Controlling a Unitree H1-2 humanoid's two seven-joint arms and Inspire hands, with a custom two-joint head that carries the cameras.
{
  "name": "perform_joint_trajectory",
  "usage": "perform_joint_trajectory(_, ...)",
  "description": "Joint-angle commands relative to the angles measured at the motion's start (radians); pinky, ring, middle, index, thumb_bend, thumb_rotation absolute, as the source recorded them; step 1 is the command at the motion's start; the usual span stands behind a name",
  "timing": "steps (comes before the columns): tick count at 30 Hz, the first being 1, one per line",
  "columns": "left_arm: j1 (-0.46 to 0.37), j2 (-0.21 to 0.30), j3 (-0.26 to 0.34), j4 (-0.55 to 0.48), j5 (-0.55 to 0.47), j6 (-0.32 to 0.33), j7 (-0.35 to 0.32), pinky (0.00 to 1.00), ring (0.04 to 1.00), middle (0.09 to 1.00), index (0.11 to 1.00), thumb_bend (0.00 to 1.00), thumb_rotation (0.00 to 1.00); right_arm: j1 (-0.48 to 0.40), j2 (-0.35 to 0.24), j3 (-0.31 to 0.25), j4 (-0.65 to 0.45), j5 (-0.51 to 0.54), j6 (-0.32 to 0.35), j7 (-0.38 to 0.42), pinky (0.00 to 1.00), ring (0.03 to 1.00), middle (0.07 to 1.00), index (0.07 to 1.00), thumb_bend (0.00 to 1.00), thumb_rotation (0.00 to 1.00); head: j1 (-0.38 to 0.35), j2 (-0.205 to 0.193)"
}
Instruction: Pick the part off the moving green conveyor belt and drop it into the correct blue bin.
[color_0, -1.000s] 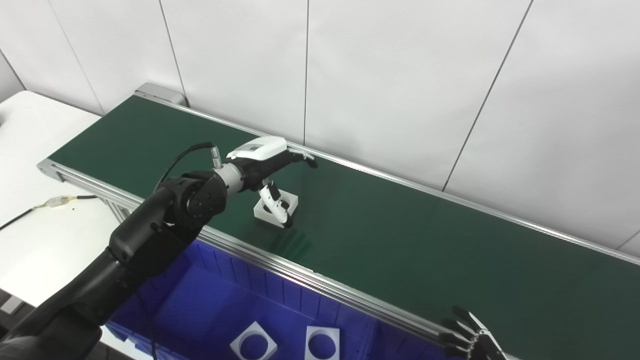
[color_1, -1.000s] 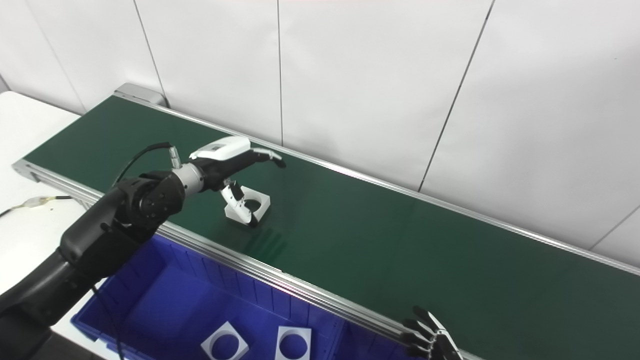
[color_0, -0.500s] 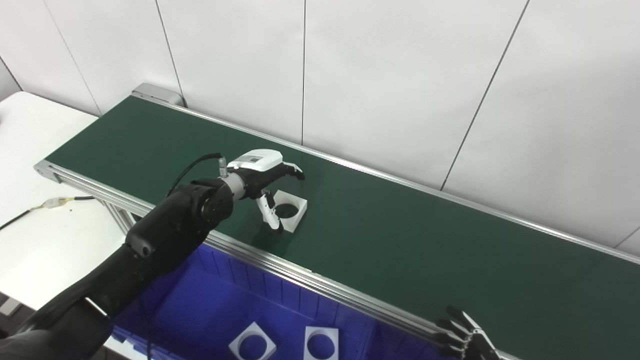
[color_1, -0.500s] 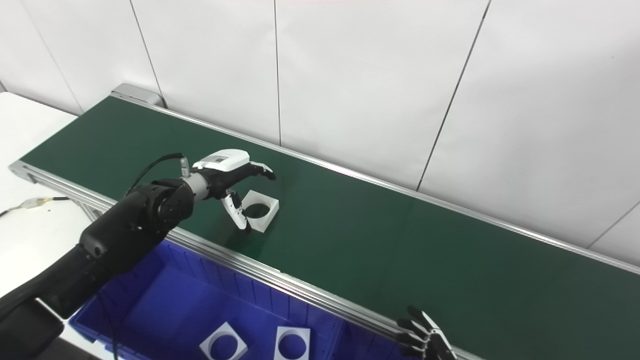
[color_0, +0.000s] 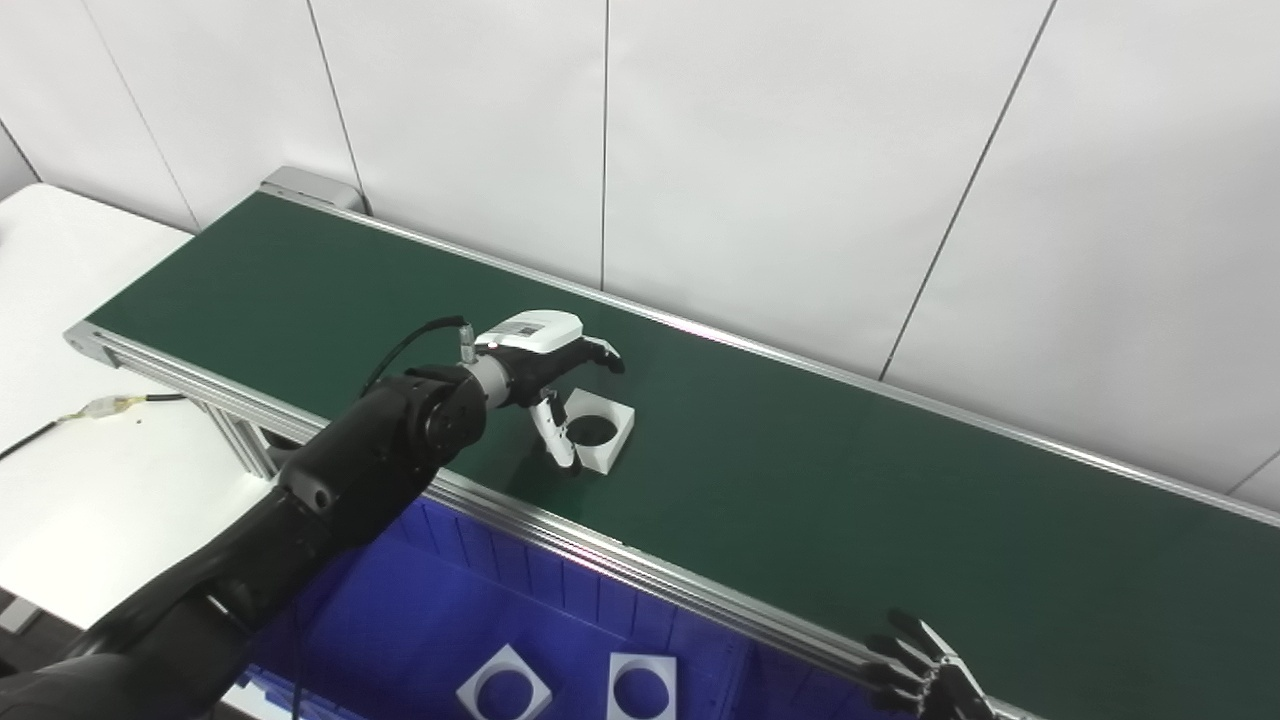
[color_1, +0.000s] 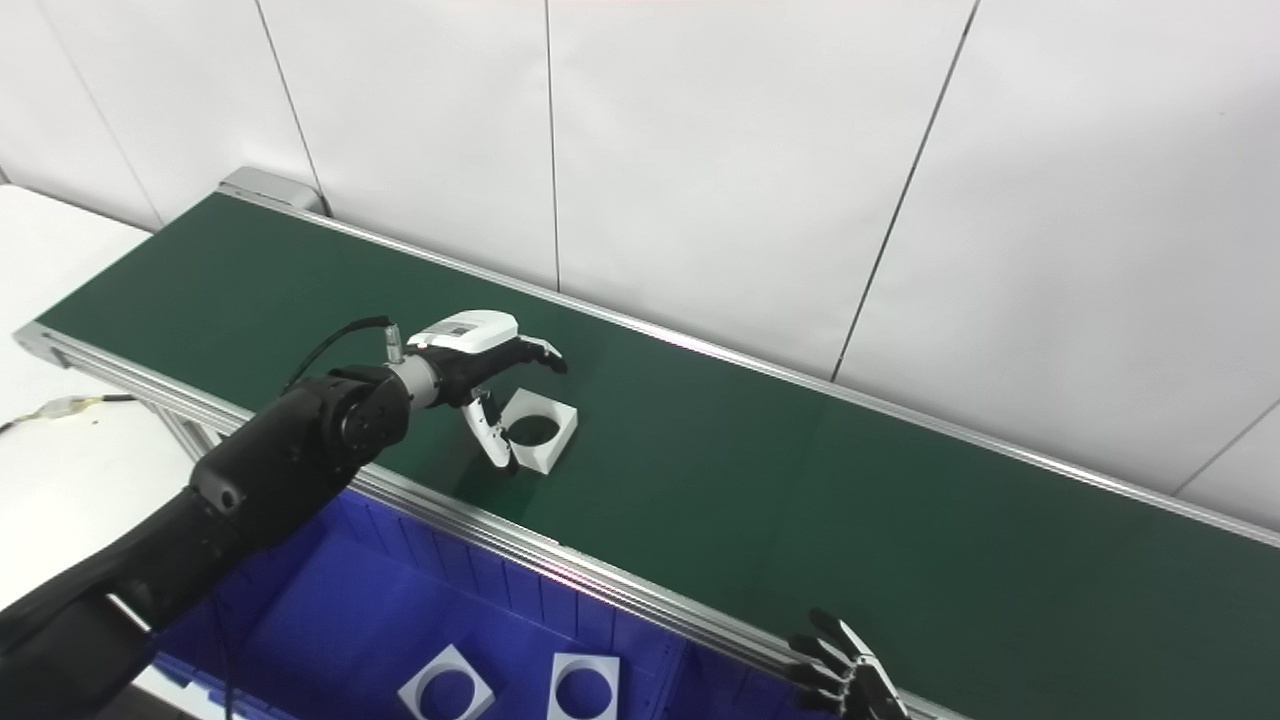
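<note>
Left eye view: left hand (color_0: 545, 365), fingers spread, straddles the white part (color_0: 598, 434) near the conveyor belt's (color_0: 850, 500) front edge. Right hand (color_0: 925, 680), fingers apart, holds nothing by the belt's front rail.

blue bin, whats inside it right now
Two white square parts with round holes lie flat on the floor of the blue bin. The left arm and the picture's bottom edge hide the bin's remaining floor.

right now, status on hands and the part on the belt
Left hand open around the white part, thumb at its near side, no grip yet. Part flat on green belt. Right hand open, idle at near rail. Nothing in the way.
</note>
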Motion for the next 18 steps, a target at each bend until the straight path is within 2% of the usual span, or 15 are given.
perform_joint_trajectory(1, -0.055, 0.009, 0.002, -0.011, 0.017, -0.020, 0.035, 0.80, 0.868, 0.872, 0.824, 0.90, 0.00, -0.001, 0.005, -0.001, -0.022, 0.006, -0.032, -0.001, 0.65, 0.729, 0.793, 0.877, 0.67, 0.58, -0.001, 0.000)
perform_joint_trajectory(18, -0.051, -0.050, -0.057, 0.019, 0.050, -0.045, 0.049, 0.83, 0.876, 0.875, 0.822, 0.87, 0.01, 0.000, 0.014, -0.001, -0.018, 0.006, -0.035, -0.004, 0.65, 0.729, 0.795, 0.874, 0.68, 0.59, -0.017, 0.000)
